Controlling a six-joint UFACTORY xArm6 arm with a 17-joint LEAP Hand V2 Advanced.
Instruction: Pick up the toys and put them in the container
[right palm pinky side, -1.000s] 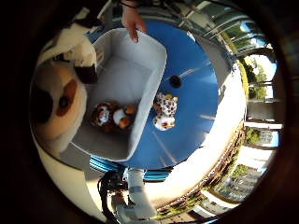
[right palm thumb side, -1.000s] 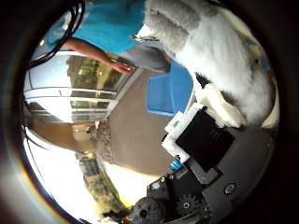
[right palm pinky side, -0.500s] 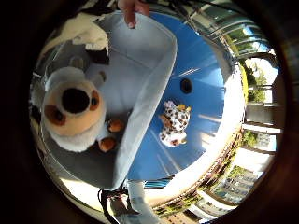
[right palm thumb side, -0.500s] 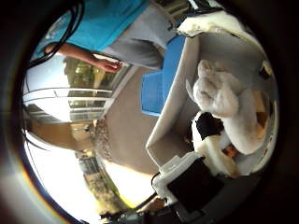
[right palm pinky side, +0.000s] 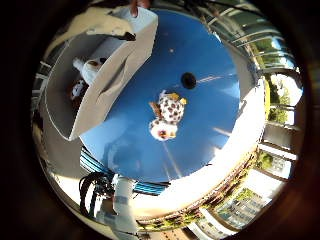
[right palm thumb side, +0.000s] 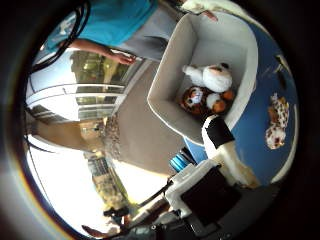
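A grey-white container (right palm thumb side: 190, 45) stands on a blue table (right palm pinky side: 200, 60). In the thumb side view a white and tan plush dog (right palm thumb side: 208, 75) lies in it beside a small brown and orange toy (right palm thumb side: 197, 100). A spotted white, brown and orange toy (right palm pinky side: 165, 112) lies on the table outside the container, close to its long wall. My right hand (right palm thumb side: 215, 185) is above the table beside the container, away from the toys. One white finger (right palm thumb side: 224, 148) reaches out relaxed, curled round nothing.
A person in a teal shirt stands behind the table, with one hand (right palm pinky side: 135, 5) on the container's far rim. A small black round thing (right palm pinky side: 188, 78) sits on the table past the spotted toy. Paved ground (right palm thumb side: 140, 130) and buildings lie beyond the table's edge.
The plush dog, close against my palm before, now lies in the container. My hand has let it go and drawn back up and away.
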